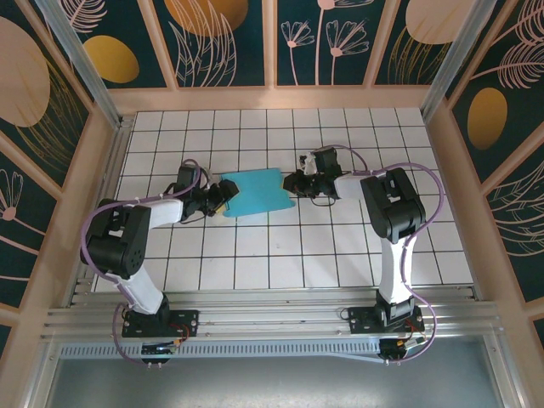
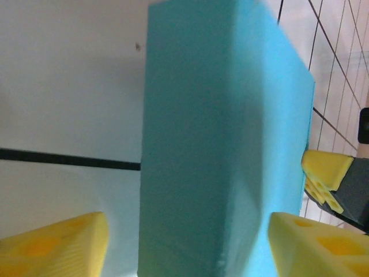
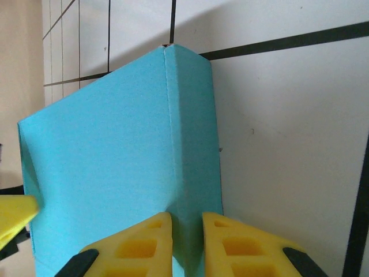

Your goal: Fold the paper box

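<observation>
The paper box [image 1: 255, 193] is light blue card, partly folded, lying mid-table between the two arms. My right gripper [image 1: 293, 181] holds its right end. In the right wrist view the yellow fingers [image 3: 144, 245] are shut on a raised side wall of the box [image 3: 104, 173], just beside a crease. My left gripper [image 1: 223, 200] is at the box's left end. In the left wrist view its jaws [image 2: 187, 254] stand wide open and straddle the upright blue end of the box [image 2: 219, 144]. A gap shows beside the left finger [image 2: 57, 248].
The floor is white tile with dark grout [image 1: 323, 246], enclosed by wooden walls [image 1: 93, 178] and a metal rail [image 1: 272, 319] along the near edge. The other arm's yellow finger [image 2: 326, 173] shows past the box's far edge in the left wrist view.
</observation>
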